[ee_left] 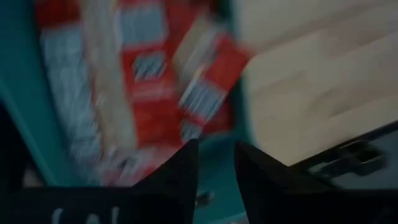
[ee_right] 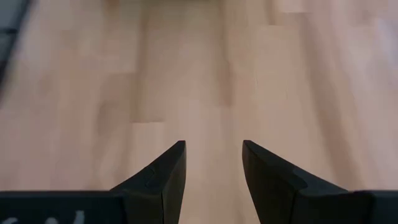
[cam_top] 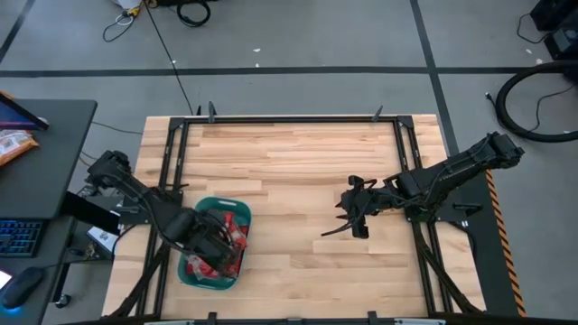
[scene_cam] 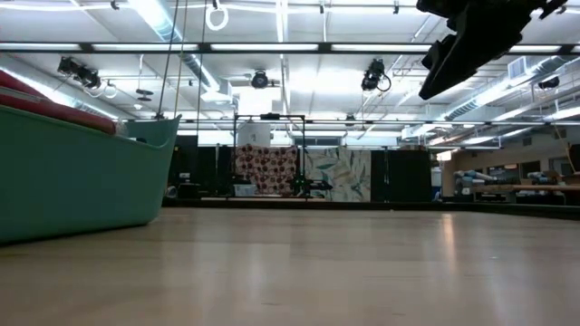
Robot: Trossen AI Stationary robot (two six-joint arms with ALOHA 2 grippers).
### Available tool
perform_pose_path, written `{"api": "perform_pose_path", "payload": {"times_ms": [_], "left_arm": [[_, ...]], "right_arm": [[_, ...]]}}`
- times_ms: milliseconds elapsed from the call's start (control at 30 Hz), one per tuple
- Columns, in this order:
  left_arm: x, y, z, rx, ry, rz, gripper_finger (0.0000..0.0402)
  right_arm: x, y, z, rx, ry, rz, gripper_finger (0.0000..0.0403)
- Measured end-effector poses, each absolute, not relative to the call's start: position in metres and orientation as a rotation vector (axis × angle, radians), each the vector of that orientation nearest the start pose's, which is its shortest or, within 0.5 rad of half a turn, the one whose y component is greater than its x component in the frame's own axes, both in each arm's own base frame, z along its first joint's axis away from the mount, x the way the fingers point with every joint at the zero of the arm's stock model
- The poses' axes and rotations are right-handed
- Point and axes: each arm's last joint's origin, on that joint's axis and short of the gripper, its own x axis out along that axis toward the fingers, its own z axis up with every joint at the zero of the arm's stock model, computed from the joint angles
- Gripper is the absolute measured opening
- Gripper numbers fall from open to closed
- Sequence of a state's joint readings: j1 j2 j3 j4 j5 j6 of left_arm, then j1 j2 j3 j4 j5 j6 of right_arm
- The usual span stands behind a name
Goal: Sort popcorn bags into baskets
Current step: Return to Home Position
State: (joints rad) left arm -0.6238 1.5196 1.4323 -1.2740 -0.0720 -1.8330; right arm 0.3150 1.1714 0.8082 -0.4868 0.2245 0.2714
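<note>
**Wooden table top** (cam_top: 298, 162): bare planks beneath and ahead of the right gripper (cam_top: 338, 215).
**Black desk** (cam_top: 54, 135): well outward of the left gripper (cam_top: 219, 244), bearing a keyboard (cam_top: 18, 237) and a mouse (cam_top: 20, 287).
**Hazard-striped edge** (cam_top: 502, 235): behind the right gripper.
**Looped black cable** (cam_top: 533, 104): on the grey floor (cam_top: 298, 36), farther behind that gripper.
**Patterned screens** (scene_cam: 304, 174): across the room, far from both.

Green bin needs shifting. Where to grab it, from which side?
Probably the rim of the bin on the wall facing the middle of the table, from straight above, one finger inside, one outside: its walls stand near upright. The left gripper hangs over the bags on the other side; the right gripper, open, is on this one.
</note>
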Motion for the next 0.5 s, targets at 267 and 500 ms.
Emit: {"api": "perform_pose_path", "payload": {"times_ms": [267, 500], "left_arm": [[0.218, -0.120, 0.346, -0.865, 0.861, 0.711, 0.0085], [0.208, -0.071, 0.349, -0.773, 0.747, 0.688, 0.0029]], "right_arm": [[0.220, 0.045, 0.264, 0.157, 0.735, 0.034, 0.0162], [0.205, 0.010, 0.287, 0.195, 0.612, -0.016, 0.0161]]}}
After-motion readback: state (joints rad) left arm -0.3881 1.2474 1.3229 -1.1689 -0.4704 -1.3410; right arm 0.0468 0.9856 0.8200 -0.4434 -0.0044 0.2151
